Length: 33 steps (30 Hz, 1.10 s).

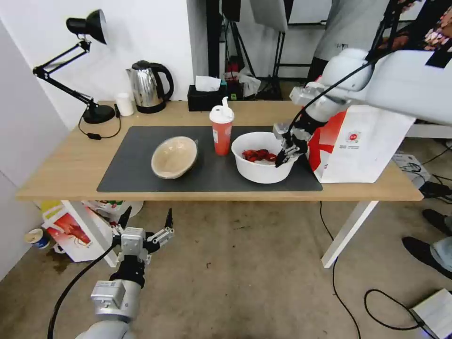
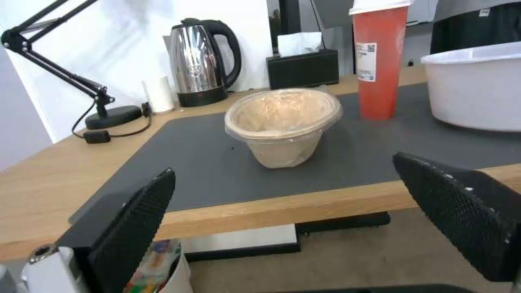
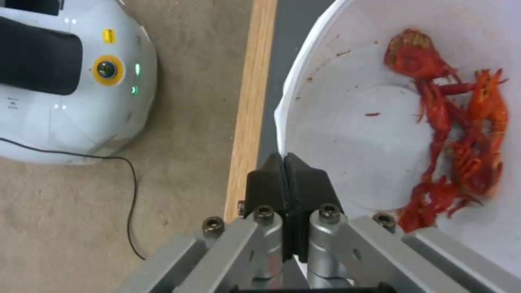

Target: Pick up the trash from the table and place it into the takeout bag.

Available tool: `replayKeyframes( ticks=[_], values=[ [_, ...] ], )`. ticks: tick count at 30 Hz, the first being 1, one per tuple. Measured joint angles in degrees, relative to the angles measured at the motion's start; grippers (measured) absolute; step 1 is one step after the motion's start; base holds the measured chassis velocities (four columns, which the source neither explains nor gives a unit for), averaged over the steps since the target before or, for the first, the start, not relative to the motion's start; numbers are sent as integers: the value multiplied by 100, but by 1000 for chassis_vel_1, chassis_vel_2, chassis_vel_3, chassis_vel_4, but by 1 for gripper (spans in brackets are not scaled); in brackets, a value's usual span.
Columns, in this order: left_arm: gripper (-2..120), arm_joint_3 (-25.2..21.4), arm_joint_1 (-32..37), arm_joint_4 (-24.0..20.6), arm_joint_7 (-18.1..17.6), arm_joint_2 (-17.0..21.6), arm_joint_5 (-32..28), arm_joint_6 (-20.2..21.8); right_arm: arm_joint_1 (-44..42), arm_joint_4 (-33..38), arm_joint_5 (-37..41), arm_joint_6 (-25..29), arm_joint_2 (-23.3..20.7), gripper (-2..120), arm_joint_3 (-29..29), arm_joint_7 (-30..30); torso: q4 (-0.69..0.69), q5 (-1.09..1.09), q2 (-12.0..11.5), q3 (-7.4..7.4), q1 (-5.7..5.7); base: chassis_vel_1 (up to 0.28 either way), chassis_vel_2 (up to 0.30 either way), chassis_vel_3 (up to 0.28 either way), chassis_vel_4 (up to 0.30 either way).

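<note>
On the table (image 1: 66, 165), a wide white bowl (image 1: 261, 176) with red crayfish shells sits at the right end of the dark mat (image 1: 136, 165). My right gripper (image 1: 286, 157) is shut on its rim nearest the takeout bag (image 1: 372, 150); the right wrist view shows the pads (image 3: 296, 175) pinching the bowl's wall (image 3: 347, 134). The tall red cup (image 1: 221, 132) stands just left of the bowl, and the tan paper bowl (image 1: 174, 157) stands upright farther left. My left gripper (image 1: 146, 226) hangs open below the table's front edge, facing the tan bowl (image 2: 282, 122) and red cup (image 2: 380, 61).
A black desk lamp (image 1: 89, 66), a small white cup (image 1: 125, 103), a steel kettle (image 1: 148, 87) and a black tissue box (image 1: 205, 96) line the table's back edge. A crayfish-printed bag (image 1: 70, 230) lies under the left end. Cables and a person's shoes (image 1: 435, 235) are on the floor at right.
</note>
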Motion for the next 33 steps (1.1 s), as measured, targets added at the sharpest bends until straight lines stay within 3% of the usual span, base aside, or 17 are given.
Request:
replayKeyframes(
  ticks=[33],
  values=[
    [100, 0, 0, 0, 0, 0, 0, 0, 922, -337, 324, 123, -181, 0, -42, -68, -1, -2, 0, 0, 0, 0, 0, 0, 0]
  ],
)
